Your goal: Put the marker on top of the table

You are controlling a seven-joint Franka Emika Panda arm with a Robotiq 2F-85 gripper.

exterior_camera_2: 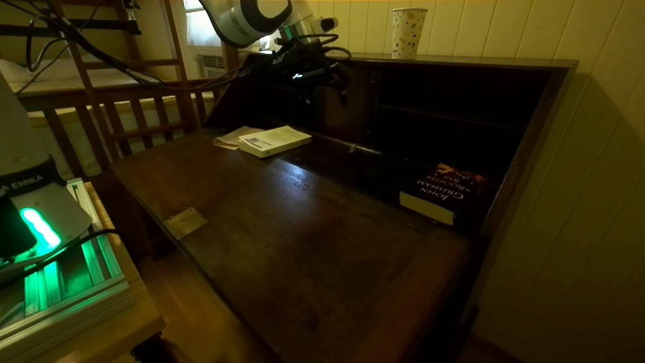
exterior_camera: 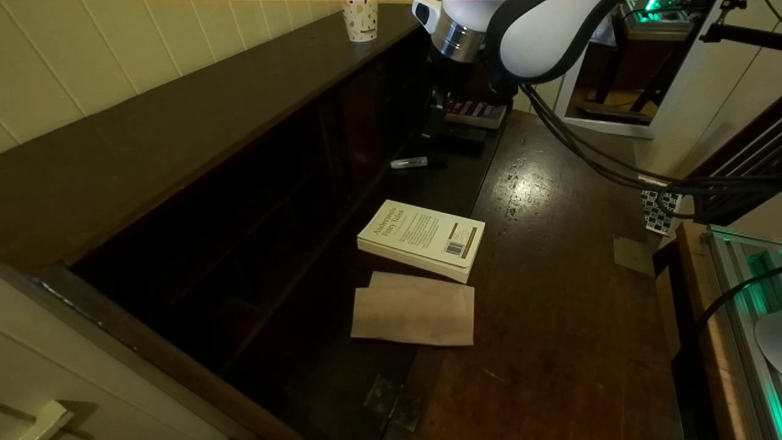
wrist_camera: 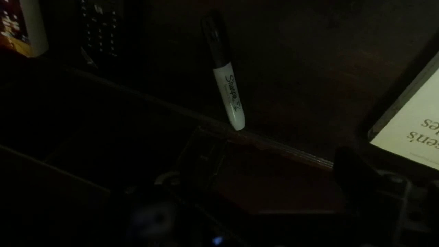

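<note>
The marker [exterior_camera: 409,163], white-bodied with a black cap, lies flat on the dark inner strip of the desk, near the cubbyholes. In the wrist view the marker [wrist_camera: 229,92] lies above the gap between the fingers, its white end pointing toward them. The table [exterior_camera: 550,293] is the glossy dark brown top, also seen in an exterior view [exterior_camera_2: 282,237]. My gripper [exterior_camera_2: 325,98] hangs in the air by the cubbyholes, fingers apart and empty. In the wrist view the gripper [wrist_camera: 269,161] is very dark, with a wide gap between its fingers. It does not touch the marker.
A white book [exterior_camera: 421,238] and brown paper [exterior_camera: 415,315] lie along the desk. A dark book [exterior_camera_2: 438,194] and a black calculator [wrist_camera: 101,27] lie past the marker. A speckled cup [exterior_camera_2: 408,33] stands on the upper shelf [exterior_camera: 244,79], whose edge overhangs the cubbyholes.
</note>
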